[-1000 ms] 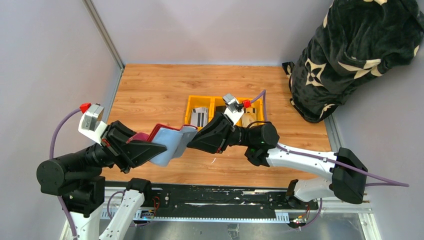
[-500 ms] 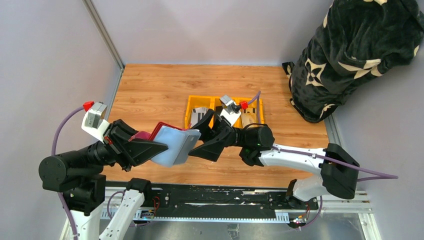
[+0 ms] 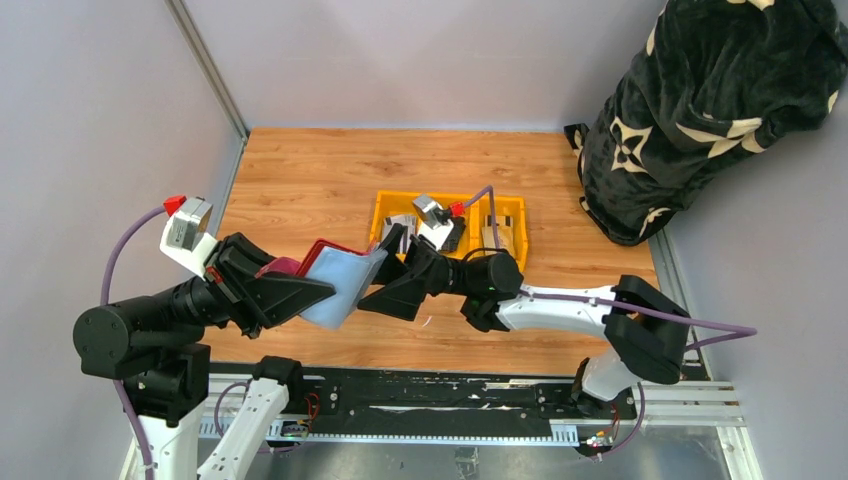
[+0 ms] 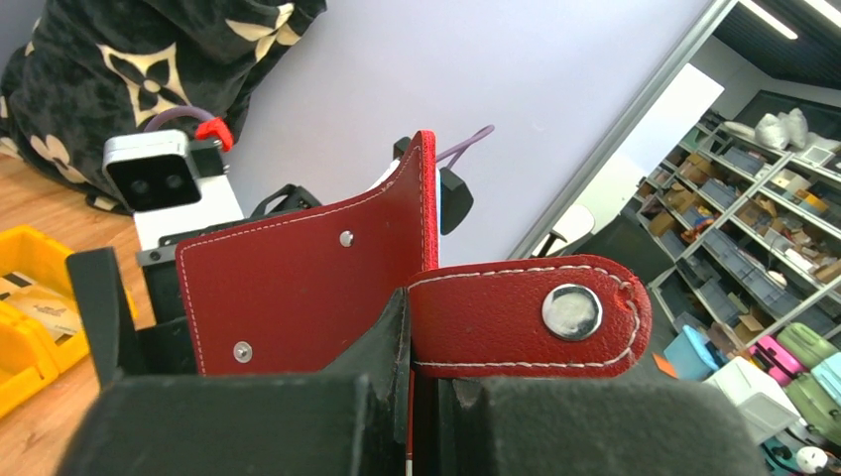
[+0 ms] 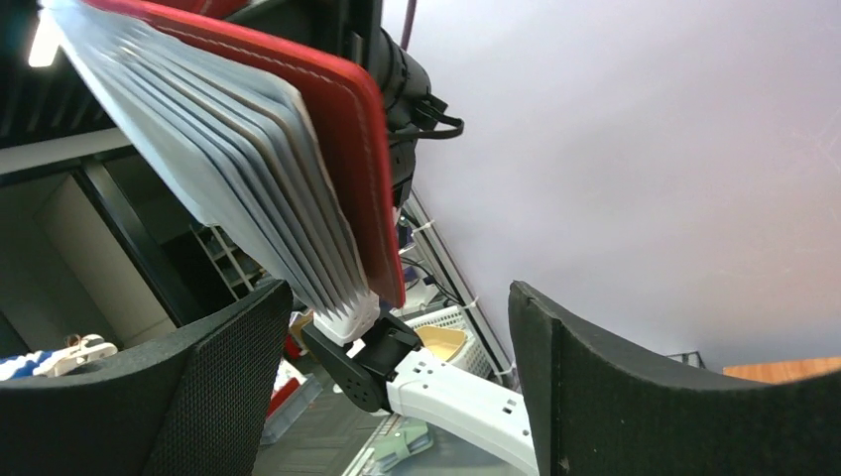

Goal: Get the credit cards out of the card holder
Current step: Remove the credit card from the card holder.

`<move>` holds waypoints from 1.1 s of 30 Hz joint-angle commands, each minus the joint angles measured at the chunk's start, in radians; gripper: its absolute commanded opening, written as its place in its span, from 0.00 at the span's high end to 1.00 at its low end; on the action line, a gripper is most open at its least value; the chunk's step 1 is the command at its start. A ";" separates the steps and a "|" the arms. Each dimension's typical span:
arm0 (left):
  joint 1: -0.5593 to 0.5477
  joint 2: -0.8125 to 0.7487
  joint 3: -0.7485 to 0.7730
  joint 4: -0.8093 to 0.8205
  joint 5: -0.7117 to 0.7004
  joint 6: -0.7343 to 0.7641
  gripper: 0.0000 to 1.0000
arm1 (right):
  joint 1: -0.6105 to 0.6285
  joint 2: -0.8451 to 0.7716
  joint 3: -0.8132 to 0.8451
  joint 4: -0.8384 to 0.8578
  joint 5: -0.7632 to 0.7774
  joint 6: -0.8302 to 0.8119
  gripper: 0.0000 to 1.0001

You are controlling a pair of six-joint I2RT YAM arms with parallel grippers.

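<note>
Left gripper (image 3: 296,292) is clamped on the card holder (image 3: 335,272), held up off the table (image 3: 300,180). In the left wrist view the jaws pinch the dark red cover (image 4: 298,288) near its lower edge, cover standing roughly upright, snap tab (image 4: 526,312) sticking out to the side, metal stud showing. Pale blue-grey sleeves (image 3: 348,285) fan out toward the right arm.

Right gripper (image 3: 388,272) is spread wide, nothing in it, just beside the free edge of the sleeves. In the right wrist view both fingers (image 5: 159,397) sit below the fanned sleeves (image 5: 228,178); the sleeve corner is near one finger, contact cannot be told. Whether any card sits in the sleeves cannot be told.

Yellow bin (image 3: 380,205) is on the table behind the right gripper. A striped card (image 3: 400,232) lies in its left compartment and a tan card (image 3: 497,238) in the right compartment; the middle one is hidden by the wrist camera. A dark patterned cloth (image 3: 720,100) is at the far right corner.
</note>
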 commanded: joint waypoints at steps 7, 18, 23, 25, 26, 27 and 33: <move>0.001 -0.001 0.013 0.041 0.012 0.002 1.00 | 0.038 -0.064 0.026 0.118 -0.058 0.005 0.16; 0.001 -0.012 0.010 -0.116 -0.101 0.167 1.00 | 0.059 -0.213 -0.079 0.081 -0.049 -0.058 0.54; 0.001 -0.023 0.000 -0.144 -0.132 0.199 1.00 | 0.059 -0.265 -0.066 -0.113 0.001 -0.145 0.78; 0.001 -0.030 0.004 -0.205 -0.147 0.261 0.97 | 0.059 -0.302 -0.052 -0.258 0.046 -0.193 0.88; 0.001 -0.037 0.006 -0.248 -0.166 0.305 0.91 | 0.059 -0.325 -0.045 -0.317 0.064 -0.219 0.92; 0.001 -0.045 0.006 -0.292 -0.188 0.343 0.81 | 0.059 -0.345 -0.039 -0.371 0.086 -0.242 0.96; 0.001 -0.112 -0.066 -0.337 -0.242 0.388 0.50 | 0.059 -0.448 0.026 -0.682 0.196 -0.372 1.00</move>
